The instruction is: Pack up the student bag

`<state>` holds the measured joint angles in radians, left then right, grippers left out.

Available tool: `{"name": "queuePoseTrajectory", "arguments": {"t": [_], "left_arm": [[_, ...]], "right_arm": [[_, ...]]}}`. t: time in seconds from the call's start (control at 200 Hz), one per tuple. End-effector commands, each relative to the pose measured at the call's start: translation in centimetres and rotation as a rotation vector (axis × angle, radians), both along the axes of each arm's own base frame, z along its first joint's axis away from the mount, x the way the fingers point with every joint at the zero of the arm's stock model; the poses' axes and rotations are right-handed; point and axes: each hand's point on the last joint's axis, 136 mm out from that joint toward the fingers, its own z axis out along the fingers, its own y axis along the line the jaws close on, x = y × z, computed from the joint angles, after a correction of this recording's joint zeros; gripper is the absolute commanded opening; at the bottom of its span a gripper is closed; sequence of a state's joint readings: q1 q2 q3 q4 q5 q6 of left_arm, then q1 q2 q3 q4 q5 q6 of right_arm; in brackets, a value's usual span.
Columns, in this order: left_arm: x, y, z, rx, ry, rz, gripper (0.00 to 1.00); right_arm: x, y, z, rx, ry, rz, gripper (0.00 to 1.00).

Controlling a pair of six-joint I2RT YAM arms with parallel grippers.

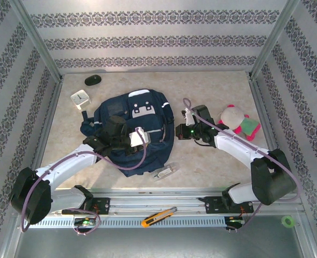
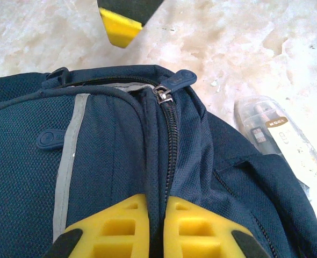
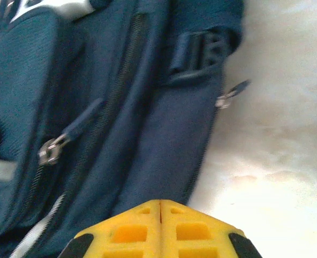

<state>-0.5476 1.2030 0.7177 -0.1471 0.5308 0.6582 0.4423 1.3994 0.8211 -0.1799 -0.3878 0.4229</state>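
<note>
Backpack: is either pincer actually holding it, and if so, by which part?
The left pincer appears to pinch the backpack by a fold of fabric along its zipper. The right pincer is shut on nothing.

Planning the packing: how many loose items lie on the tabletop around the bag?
4: black oval far-left, white box beside it, plush right, clear case nearest; others maybe hidden.

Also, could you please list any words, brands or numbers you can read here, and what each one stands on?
"M&G", as best it reads: brown label on the clear plastic pen pack beside the student bag.
Too faint to read: the mark on the oval rubber tab on the bag's front.
Too small to read: the dial of the small white clock.
</note>
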Motion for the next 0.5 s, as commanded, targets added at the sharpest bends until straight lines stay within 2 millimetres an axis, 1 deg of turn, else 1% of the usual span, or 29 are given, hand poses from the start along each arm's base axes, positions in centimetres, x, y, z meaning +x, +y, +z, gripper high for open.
{"name": "queuePoseTrajectory", "arguments": {"t": [0.0,0.03,0.06,0.085,0.13,0.185,0.255,0.325,0.405,0.495], "left_arm": [[-0.7,-0.2,1.0,-0.050,-0.015,-0.032,0.35],[-0.9,-0.2,0.9,-0.048,0.000,-0.034,0.49],[-0.9,-0.2,0.9,-0.049,0.012,-0.031,0.59],[-0.8,-0.2,1.1,-0.054,0.016,-0.023,0.63],[-0.5,-0.3,1.7,-0.069,0.024,0.008,0.69],[0.6,-0.2,2.6,-0.092,0.018,0.068,0.71],[1.8,0.1,3.1,-0.080,-0.017,0.119,0.73],[2.7,0.6,2.8,-0.027,-0.051,0.142,0.75],[3.2,1.0,2.2,0.038,-0.071,0.140,0.78],[3.5,1.3,2.0,0.084,-0.095,0.131,0.81]], "right_arm": [[-1.2,1.7,1.6,0.052,-0.044,0.109,0.24],[-1.4,1.8,1.6,0.060,-0.042,0.105,0.32],[-1.5,1.8,1.5,0.077,-0.025,0.095,0.38],[-1.6,1.9,1.4,0.091,-0.006,0.089,0.42],[-1.7,2.0,1.3,0.106,0.016,0.081,0.45],[-1.9,2.3,1.3,0.114,0.027,0.073,0.45],[-1.9,2.6,1.3,0.132,0.039,0.058,0.45],[-2.0,3.4,1.8,0.187,0.058,0.057,0.45],[-2.4,5.1,2.4,0.262,0.098,0.073,0.45],[-2.4,6.3,2.3,0.287,0.167,0.050,0.45]]}}
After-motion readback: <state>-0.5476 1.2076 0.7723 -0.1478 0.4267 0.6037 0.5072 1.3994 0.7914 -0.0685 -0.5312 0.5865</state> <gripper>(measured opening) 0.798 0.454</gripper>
